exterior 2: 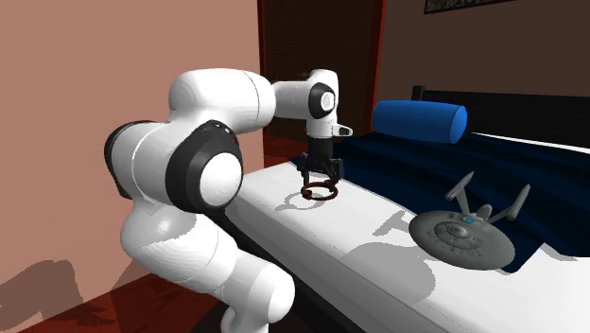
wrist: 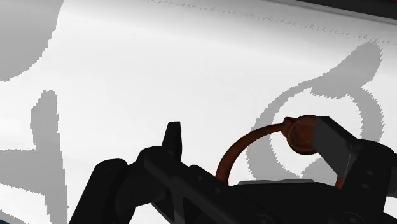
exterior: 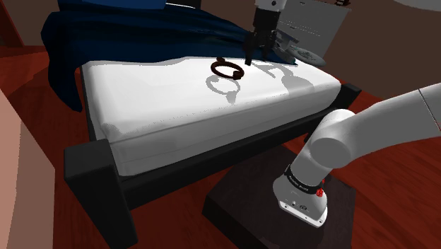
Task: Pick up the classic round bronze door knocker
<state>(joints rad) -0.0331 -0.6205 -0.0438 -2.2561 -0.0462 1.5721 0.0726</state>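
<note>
Ok so the gripper (exterior: pixel 254 59) is up over the white mattress (exterior: pixel 162 99), on the side of it farthest from the stand (exterior: pixel 247 212), and it's open at the door knocker (exterior: pixel 225 69). That's a dark reddish-brown ring, bronze-ish. In the wrist view the ring sits between the two black fingers (wrist: pixel 334 146), which stand well apart. Its round knob is pressed right up against one of them, but I can't make out the other one touching it.

The knocker is off the mattress, not lying on it. Its ring-shaped shadow (exterior: pixel 222 90) lands on the mattress clearly apart from it. In the second exterior view it is straight under the gripper.

Other stuff:
- A grey starship model (exterior 2: pixel 463 236) hovers above the mattress, well apart from the knocker.
- A dark blue blanket (exterior: pixel 120 32) is bunched up at the mattress's far side.
- A blue bolster pillow (exterior 2: pixel 419 121) sits beyond the mattress.
- A black bed frame (exterior: pixel 88 170) wraps around the mattress.
</note>
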